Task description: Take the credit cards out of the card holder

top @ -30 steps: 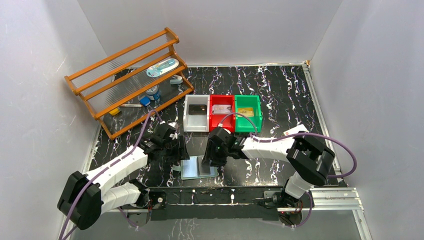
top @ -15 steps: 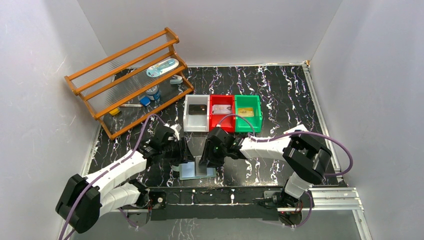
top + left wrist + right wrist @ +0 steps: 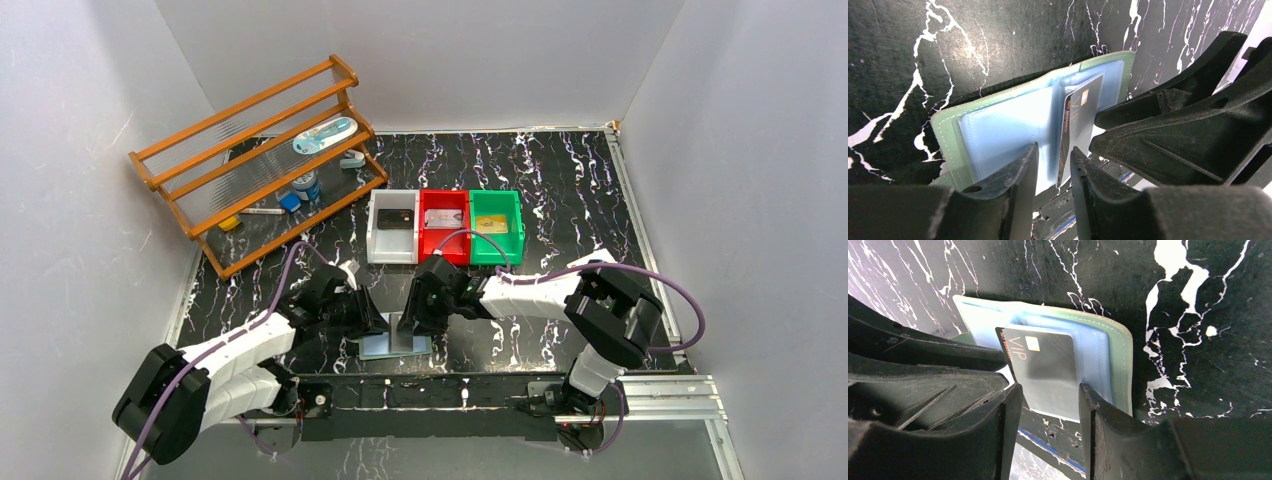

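At the desk's [image 3: 560,180] six o'clock edge lies the spread card holder [image 3: 993,125]. The left claw [image 3: 1053,155], reaching from eight o'clock, stands narrow at its fold. The right claw [image 3: 1048,395], from three, straddles the dark credit card [image 3: 1048,365]. Whether either pinches is unclear.

The card holder [image 3: 1115,355] lies open on the black marbled table [image 3: 1198,300], with a dark credit card [image 3: 1048,365] marked VIP in its clear pocket. The right gripper [image 3: 1050,395] stands parted astride the card's near end. The left gripper [image 3: 1009,374] reaches in at the card's left edge.
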{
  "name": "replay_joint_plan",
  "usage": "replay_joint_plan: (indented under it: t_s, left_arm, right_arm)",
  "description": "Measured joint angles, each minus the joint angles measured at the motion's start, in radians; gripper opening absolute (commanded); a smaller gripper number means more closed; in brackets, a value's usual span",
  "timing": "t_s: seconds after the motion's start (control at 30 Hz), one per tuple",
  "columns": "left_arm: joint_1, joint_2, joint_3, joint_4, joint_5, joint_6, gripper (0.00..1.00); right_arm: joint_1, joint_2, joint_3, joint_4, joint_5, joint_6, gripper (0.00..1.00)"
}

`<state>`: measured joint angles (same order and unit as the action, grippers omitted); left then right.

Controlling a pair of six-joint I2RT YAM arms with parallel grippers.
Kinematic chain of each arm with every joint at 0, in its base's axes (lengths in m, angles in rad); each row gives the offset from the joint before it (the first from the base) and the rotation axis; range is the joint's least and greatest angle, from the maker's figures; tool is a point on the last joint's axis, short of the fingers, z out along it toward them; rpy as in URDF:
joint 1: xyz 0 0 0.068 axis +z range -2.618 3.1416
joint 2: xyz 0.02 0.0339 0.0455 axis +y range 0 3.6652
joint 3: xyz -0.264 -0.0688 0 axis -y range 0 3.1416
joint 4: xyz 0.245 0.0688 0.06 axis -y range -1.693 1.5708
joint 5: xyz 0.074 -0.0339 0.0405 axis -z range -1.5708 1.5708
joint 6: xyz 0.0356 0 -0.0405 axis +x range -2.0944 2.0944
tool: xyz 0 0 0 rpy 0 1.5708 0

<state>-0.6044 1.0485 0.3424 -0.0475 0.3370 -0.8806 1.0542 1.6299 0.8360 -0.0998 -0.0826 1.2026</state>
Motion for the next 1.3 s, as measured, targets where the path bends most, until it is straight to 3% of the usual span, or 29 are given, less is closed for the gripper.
replay_joint_plan:
  t_s: [0.5,0.63,0.8,1.07,1.3]
  left_arm:
    - [0.0,0.011,-0.116,0.229,0.045,-0.11,0.09]
    - [0.0,0.019,-0.125,0.256,0.05,-0.123,0.09]
    - [0.0,0.015,-0.125,0.259,0.047,-0.127,0.16]
    - [0.0,-0.063,-0.125,0.197,0.003,-0.117,0.1]
    - [0.0,-0.038,-0.125,0.198,-0.003,-0.111,0.08]
  right_arm:
    - [0.0,0.002,0.0,0.003,-0.003,0.0,0.54]
    - [0.0,0.002,0.0,0.004,-0.004,0.0,0.54]
    - [0.0,0.002,-0.001,0.005,-0.006,0.0,0.54]
    - [-0.001,0.002,-0.001,0.005,-0.007,0.0,0.54]
    - [-0.005,0.004,-0.001,0.006,-0.013,0.0,0.54]
